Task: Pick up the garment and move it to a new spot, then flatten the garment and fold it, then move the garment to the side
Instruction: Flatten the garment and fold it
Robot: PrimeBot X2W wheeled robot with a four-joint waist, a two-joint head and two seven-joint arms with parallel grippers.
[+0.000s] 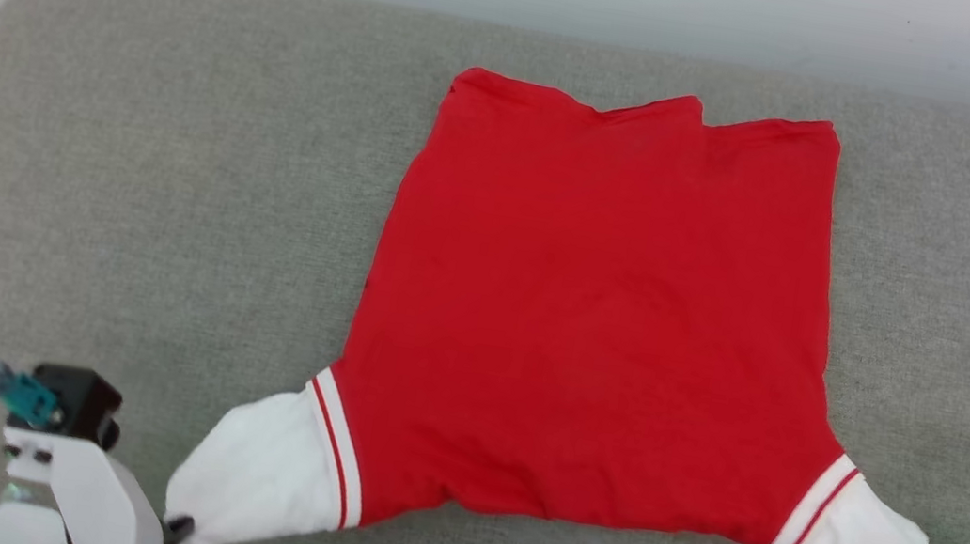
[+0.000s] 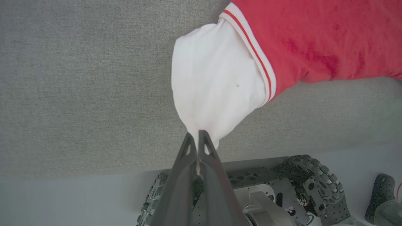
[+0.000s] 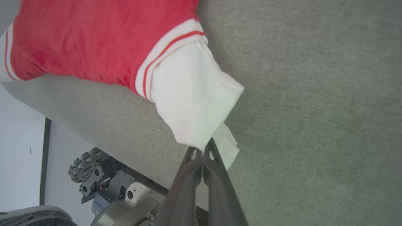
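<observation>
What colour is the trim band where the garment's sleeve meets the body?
White with a thin red stripe, clearest in the left wrist view on the garment's trim band.

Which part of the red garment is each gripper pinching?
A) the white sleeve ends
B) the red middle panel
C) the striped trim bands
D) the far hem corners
A: the left gripper and the right gripper are each shut on a white sleeve end of the garment.

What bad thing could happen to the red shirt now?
The left fingers and right fingers pinch only the white sleeve tips of the garment, so the cloth might slip free when pulled. Those sleeves lie near the front edge of the gray cushion; pulling closer could drag the garment off.
</observation>
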